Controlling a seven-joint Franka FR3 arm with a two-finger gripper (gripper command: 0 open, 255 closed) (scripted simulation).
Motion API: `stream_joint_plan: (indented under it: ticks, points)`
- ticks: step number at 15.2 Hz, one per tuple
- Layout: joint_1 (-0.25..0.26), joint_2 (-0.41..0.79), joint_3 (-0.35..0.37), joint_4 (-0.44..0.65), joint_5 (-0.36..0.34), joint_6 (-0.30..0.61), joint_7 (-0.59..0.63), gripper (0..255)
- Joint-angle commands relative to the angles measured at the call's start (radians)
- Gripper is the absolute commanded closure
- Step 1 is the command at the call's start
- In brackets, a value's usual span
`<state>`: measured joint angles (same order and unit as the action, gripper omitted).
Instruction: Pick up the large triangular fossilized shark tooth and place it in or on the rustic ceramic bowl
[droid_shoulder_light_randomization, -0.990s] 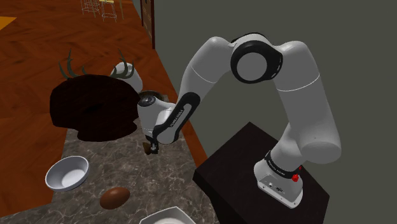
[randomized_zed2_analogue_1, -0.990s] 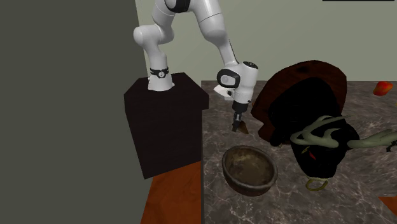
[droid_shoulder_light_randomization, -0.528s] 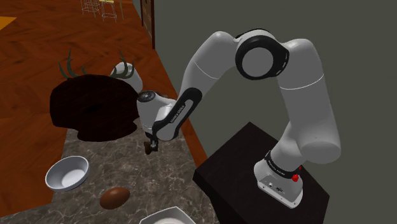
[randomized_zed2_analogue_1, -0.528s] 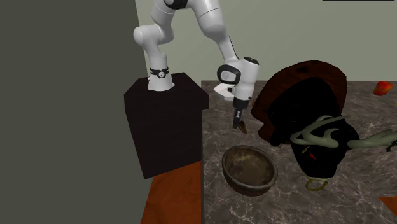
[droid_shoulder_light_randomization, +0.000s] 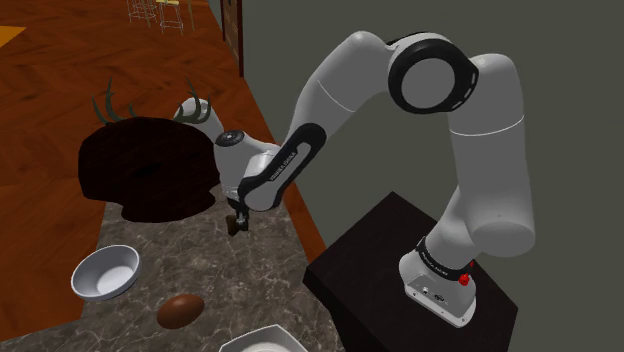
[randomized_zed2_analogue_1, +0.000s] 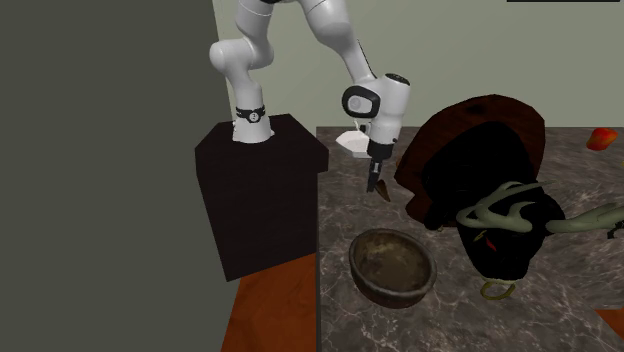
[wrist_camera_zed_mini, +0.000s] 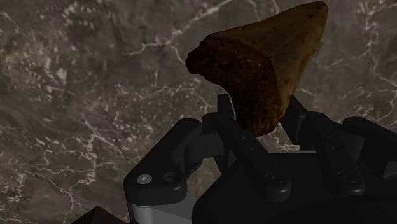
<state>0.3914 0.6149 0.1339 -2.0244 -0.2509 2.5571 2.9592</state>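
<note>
Shark tooth (wrist_camera_zed_mini: 262, 60) in black gripper (wrist_camera_zed_mini: 259, 116)

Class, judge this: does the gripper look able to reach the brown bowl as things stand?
Probably yes: the gripper, clasping the tooth, hangs above bare countertop, with nothing standing between it and the bowl.

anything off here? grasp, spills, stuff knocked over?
Nothing spilled or toppled. One oddity: the shark tooth sits askew in the gripper, clasped by one end, with most of it jutting out beyond the grip at a slant. The brown bowl stands upright on the marbled counter.
</note>
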Motion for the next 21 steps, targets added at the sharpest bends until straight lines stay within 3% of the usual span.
stream_joint_plan:
  ticks: [1,21]
  points:
    - [-0.005,-0.025,0.006,-0.006,0.006,-0.019,-0.006,255]
    - [-0.048,-0.212,0.042,-0.004,0.069,-0.203,-0.077,255]
